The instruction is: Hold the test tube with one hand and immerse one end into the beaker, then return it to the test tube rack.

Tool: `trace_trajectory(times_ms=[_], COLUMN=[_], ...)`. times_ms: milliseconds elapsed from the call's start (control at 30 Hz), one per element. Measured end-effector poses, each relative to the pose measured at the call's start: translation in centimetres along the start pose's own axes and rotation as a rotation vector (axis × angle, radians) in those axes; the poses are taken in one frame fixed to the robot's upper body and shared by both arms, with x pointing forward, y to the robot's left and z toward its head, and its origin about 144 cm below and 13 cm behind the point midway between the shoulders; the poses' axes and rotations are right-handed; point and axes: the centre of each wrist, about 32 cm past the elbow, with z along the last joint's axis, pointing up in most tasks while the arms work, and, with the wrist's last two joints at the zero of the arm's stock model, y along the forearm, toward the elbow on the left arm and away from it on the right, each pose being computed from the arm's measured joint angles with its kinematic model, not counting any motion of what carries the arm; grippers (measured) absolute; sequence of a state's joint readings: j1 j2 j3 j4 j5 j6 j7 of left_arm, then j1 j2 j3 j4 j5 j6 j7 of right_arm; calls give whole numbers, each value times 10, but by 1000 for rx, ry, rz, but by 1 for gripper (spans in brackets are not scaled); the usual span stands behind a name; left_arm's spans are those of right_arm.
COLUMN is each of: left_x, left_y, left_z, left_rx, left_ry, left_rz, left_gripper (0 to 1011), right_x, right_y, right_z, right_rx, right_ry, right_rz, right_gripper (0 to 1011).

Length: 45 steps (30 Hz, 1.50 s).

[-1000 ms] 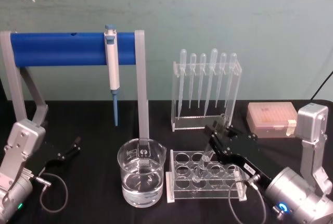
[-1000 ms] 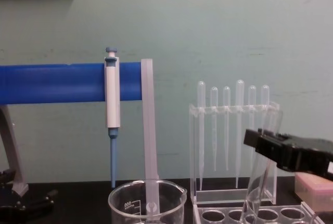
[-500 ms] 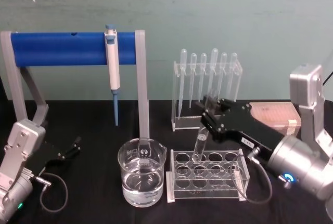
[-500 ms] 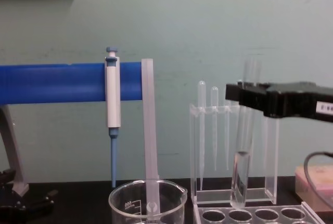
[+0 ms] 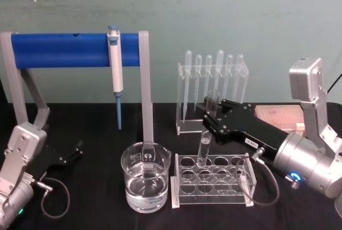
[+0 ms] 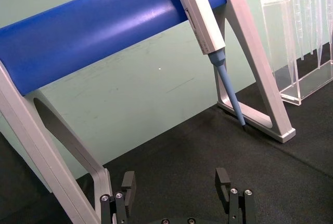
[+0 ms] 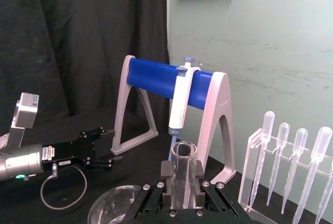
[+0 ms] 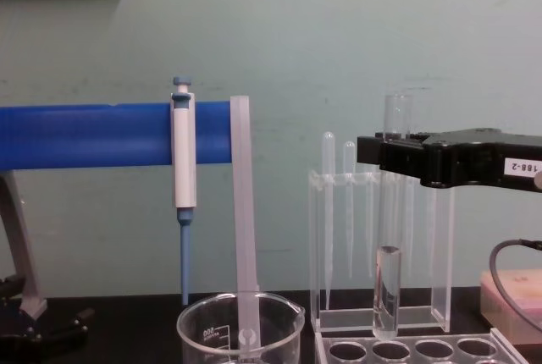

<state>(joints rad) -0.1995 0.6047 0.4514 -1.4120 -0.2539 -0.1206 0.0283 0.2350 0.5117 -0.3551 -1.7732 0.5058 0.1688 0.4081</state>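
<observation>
My right gripper [image 5: 211, 115] is shut on the test tube [image 5: 204, 147], gripping it near its open top. The tube [image 8: 387, 289] hangs upright, its rounded end just above the clear tube rack [image 5: 214, 183]. In the right wrist view the tube's rim [image 7: 183, 153] stands up between the black fingers [image 7: 165, 178]. The beaker [image 5: 145, 179], part full of clear liquid, stands on the black table left of the rack, and its rim [image 8: 240, 306] shows low in the chest view. My left gripper [image 5: 74, 152] rests open at the table's left side, and its fingers [image 6: 127, 182] hold nothing.
A blue-barred stand [image 5: 75, 50] carries a white-and-blue pipettor [image 5: 115, 61] behind the beaker. A clear rack of plastic pipettes [image 5: 212, 88] stands behind the tube rack. A pink tip box [image 5: 275, 113] lies at the back right.
My right gripper has lifted the tube out of the rack, turned it from tilted to upright, and shifted it slightly left. The left arm has not moved.
</observation>
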Motion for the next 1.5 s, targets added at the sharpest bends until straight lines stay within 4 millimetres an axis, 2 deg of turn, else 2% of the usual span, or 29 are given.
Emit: trace_trajectory(times_ms=[1500], left_x=[0], left_y=[0], left_z=[0], left_rx=[0], left_ry=[0], left_rz=[0], left_gripper=[1000], right_x=[0], right_y=[-1], right_z=[0], right_rx=[4], right_ry=[1], right_rz=[-1], right_gripper=[228])
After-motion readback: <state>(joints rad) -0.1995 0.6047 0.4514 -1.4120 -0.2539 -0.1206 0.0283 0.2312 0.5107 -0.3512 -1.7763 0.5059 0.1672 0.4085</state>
